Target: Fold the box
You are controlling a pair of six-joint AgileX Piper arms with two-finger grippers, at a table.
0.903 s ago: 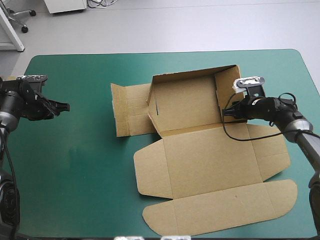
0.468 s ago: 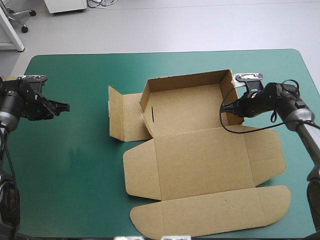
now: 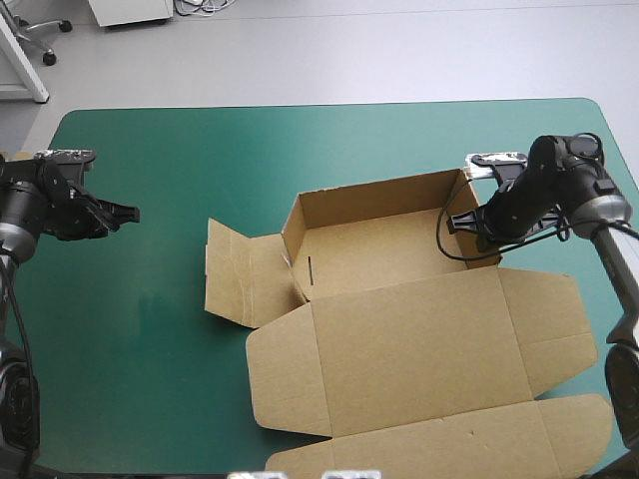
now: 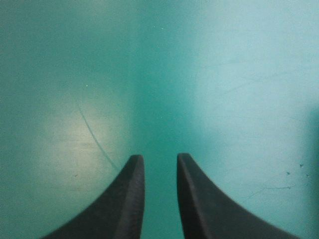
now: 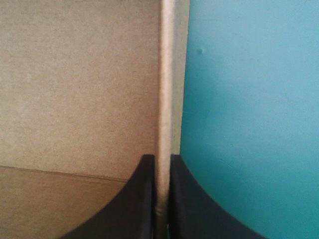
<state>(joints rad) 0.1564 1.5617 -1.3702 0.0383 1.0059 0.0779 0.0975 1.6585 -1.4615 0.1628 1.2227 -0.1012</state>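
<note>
- box is seen centre-right on the teal-green cover; brown board, part-formed.
- tray part is on the far side, w/ far, left & right walls raised.
- lid panel is laid flat toward the near edge.
- side flap, left of the tray part, is half-raised & creased.
- right gripper is clamped on the tray's right wall; black fingers are pressed on both faces of the wall's top edge, one inside the tray, one outside over the cover.
- left gripper is held over bare cover near the left edge, well apart from the box; its finger pair is parted by a narrow gap, nothing held.
</note>
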